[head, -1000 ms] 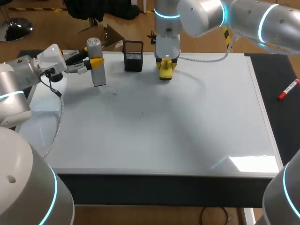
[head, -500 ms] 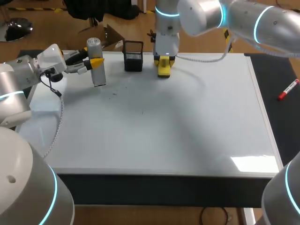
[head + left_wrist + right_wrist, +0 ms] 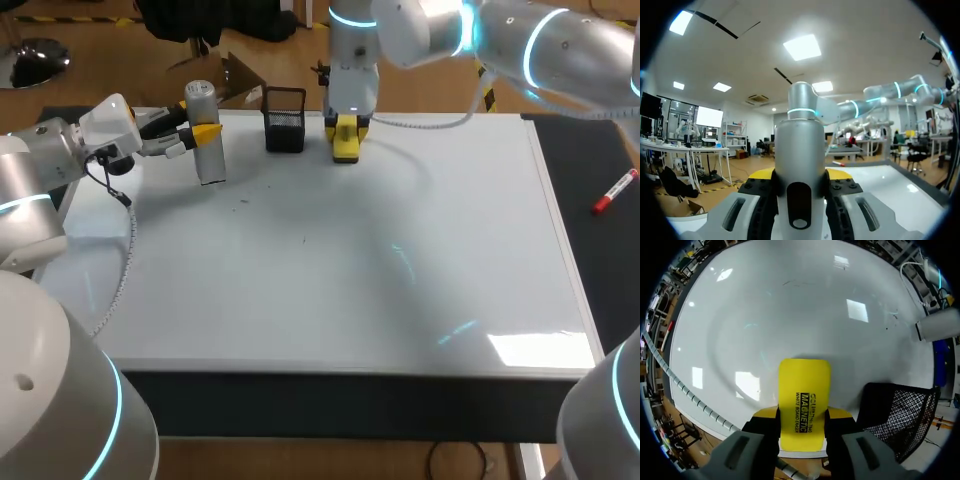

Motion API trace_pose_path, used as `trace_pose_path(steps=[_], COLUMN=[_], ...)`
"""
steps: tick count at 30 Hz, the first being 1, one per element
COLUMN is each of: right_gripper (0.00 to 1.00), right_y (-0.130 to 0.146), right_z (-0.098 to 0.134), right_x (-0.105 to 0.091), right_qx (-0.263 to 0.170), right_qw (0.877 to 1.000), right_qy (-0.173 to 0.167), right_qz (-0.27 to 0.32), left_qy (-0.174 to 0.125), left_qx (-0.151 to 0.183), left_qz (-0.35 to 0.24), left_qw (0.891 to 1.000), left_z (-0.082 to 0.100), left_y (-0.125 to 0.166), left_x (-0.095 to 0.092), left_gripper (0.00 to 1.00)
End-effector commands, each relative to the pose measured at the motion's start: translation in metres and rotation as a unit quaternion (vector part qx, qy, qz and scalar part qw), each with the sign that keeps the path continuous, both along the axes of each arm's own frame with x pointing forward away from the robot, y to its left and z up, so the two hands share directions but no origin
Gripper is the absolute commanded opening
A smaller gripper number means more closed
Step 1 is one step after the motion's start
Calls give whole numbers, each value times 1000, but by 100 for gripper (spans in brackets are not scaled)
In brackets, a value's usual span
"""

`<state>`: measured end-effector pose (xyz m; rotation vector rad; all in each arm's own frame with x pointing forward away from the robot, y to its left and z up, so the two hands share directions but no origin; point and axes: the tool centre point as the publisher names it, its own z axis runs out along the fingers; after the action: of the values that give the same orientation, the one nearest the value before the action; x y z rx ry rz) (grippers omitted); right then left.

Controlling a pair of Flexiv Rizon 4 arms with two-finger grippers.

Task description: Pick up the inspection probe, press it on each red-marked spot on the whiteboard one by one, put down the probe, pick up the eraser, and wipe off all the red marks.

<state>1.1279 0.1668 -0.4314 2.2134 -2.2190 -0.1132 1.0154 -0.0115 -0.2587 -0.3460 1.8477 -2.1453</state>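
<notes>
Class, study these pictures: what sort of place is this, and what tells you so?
Probably a robotics lab test bench. A whiteboard lies flat as the tabletop. Over its far edge a robot's left gripper holds a grey probe, and its right gripper holds a yellow eraser.

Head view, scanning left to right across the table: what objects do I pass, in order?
probe → black mesh basket → yellow eraser → red marker
</notes>
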Motion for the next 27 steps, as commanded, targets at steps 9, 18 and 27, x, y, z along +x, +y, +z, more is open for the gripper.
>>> trace_pose_path(steps=[9,18,27], right_gripper=[0,100,100], right_y=[0,-3,-12], right_z=[-8,-4,6], right_x=[2,-1,-1], right_qx=[-6,-10,-8], right_qw=[1000,1000,1000], right_qy=[5,0,-12], right_qz=[1,-9,-19], left_qy=[0,0,0], left_qx=[0,0,0], left_qz=[2,2,2], left_qw=[1000,1000,1000], left_z=[2,2,2], left_y=[0,0,0], left_x=[-1,-1,-1], left_gripper=[0,0,0])
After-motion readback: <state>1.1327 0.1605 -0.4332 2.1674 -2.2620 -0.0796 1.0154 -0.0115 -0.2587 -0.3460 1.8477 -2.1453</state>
